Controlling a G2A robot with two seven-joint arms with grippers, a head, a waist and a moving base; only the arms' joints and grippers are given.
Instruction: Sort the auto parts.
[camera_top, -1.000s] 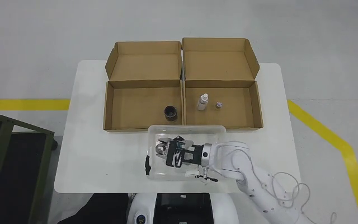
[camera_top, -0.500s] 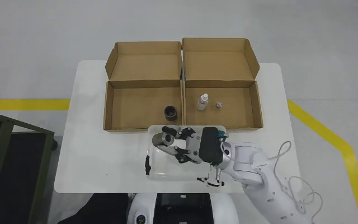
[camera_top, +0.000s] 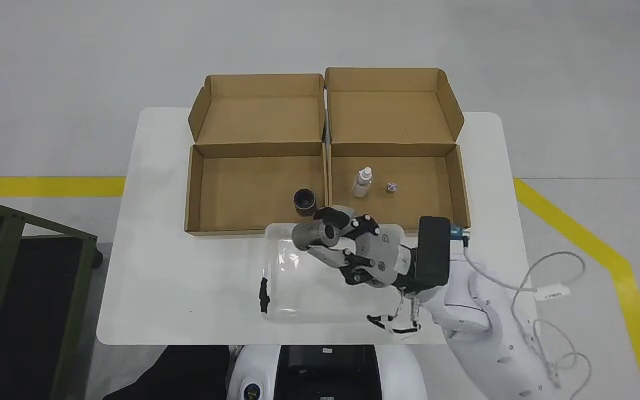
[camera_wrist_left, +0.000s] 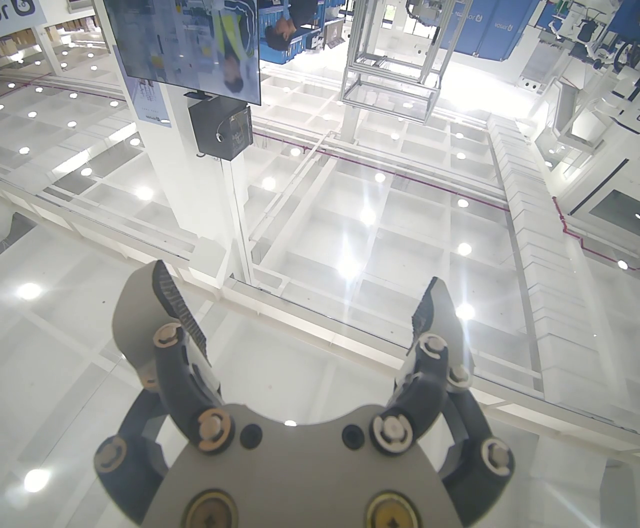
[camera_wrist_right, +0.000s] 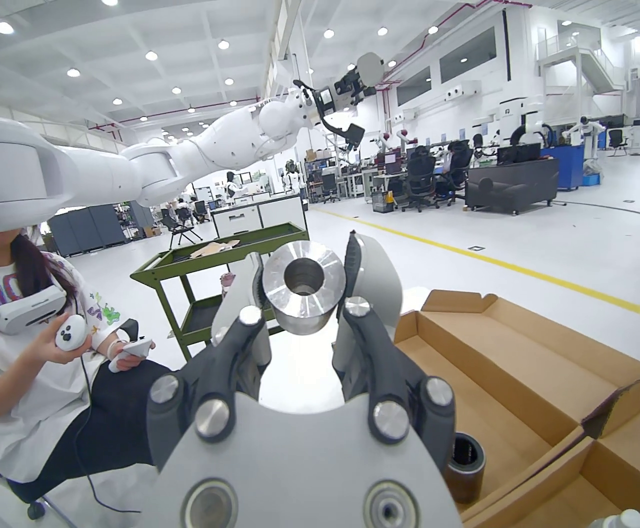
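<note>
Since a second ago, the right gripper (camera_wrist_right: 303, 250) has risen out of the clear tray (camera_top: 275, 305) and swung toward the cardboard boxes, carrying a silver metal sleeve (camera_wrist_right: 301, 300).

Nearest the robot, the tray sits on the white table (camera_top: 160, 250). A small dark item (camera_top: 263, 295) lies at its left edge; its kind cannot be told. The gripper hangs above the tray's far rim, clamped across the sleeve's round wall. Just beyond is the left box (camera_top: 195, 190), holding a dark bushing (camera_top: 304, 201) near its right wall. The right box (camera_top: 460, 195) holds a small white bottle (camera_top: 361, 182) and a tiny part (camera_top: 392, 187).

Risks, as judged:
- The sleeve is smooth and held on a curved face, so it could slip or turn in the grip.
- A low approach could catch the box's near wall.
- A high release could drop the sleeve onto the bushing.

The right wrist view gives the sleeve's open bore and the pads' seating. The top view gives the layout of both boxes. The left wrist view has the left gripper (camera_wrist_left: 300, 295) spread wide and empty, pointed at the ceiling.
</note>
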